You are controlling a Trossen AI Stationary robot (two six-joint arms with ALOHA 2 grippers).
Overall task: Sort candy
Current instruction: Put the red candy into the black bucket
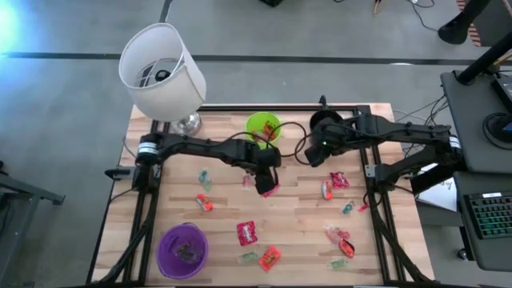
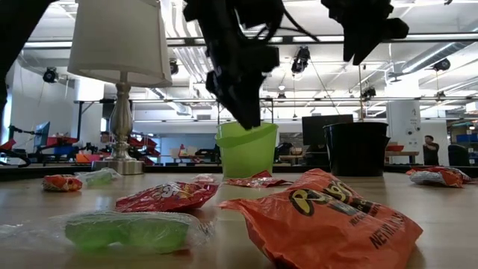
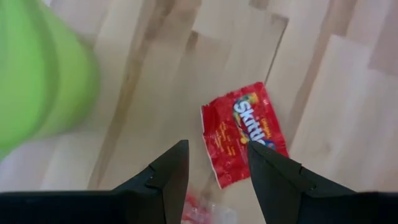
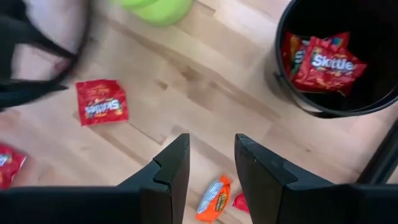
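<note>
1. While I watch from above, my left hand hovers open over a red Skittles packet on the tabletop, beside the green cup.
2. My right hand hangs open and empty near the black cup, which holds red packets.
3. Other candy lies scattered; a purple cup sits at the near left.
</note>
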